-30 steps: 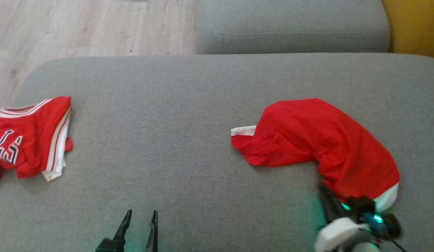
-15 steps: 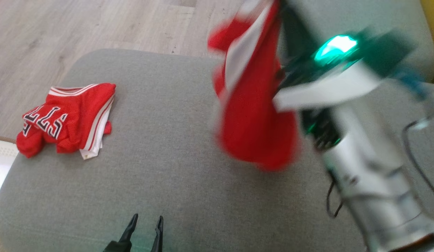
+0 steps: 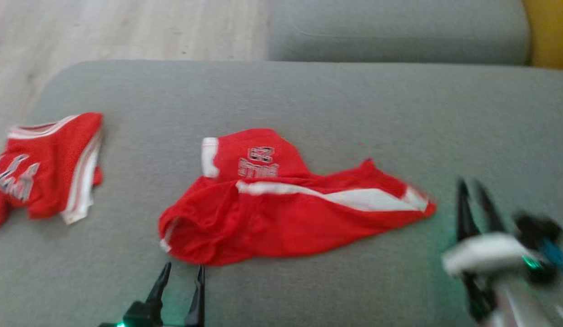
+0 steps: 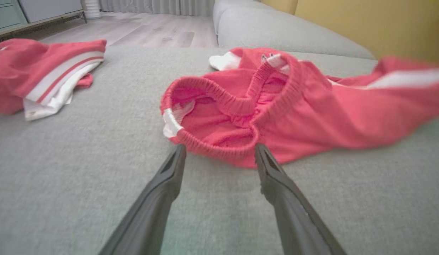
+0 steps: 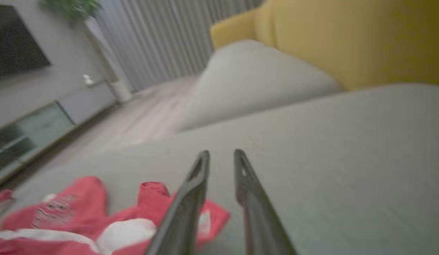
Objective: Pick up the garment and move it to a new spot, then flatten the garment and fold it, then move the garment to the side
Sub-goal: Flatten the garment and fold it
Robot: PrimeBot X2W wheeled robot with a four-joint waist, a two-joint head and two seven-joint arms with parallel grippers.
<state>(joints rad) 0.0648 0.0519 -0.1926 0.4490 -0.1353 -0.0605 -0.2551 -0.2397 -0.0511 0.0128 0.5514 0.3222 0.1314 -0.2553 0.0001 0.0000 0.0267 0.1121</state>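
The garment [image 3: 286,218] is a pair of red shorts with white side stripes, lying crumpled in the middle of the grey sofa cushion [image 3: 308,100]. My left gripper [image 3: 183,268] stands open at the bottom left, its tips just short of the elastic waistband. In the left wrist view the waistband opening of the garment [image 4: 293,113] gapes right ahead of the left gripper [image 4: 220,147]. My right gripper [image 3: 470,184] is blurred, off the shorts' right end, apart from the cloth. In its wrist view the right gripper [image 5: 221,153] shows a narrow gap with nothing in it, the garment [image 5: 63,212] at lower left.
A second red piece, a jersey [image 3: 49,172] with white trim and lettering, lies at the cushion's left edge. Beyond are the wooden floor [image 3: 127,27], another grey cushion [image 3: 395,32] and a yellow backrest [image 3: 551,32]. The cushion's far right is bare.
The right gripper lifted the shorts from the right side, swung them left and let go; they now lie in the middle. The head camera shifted meanwhile. The left gripper stayed put.
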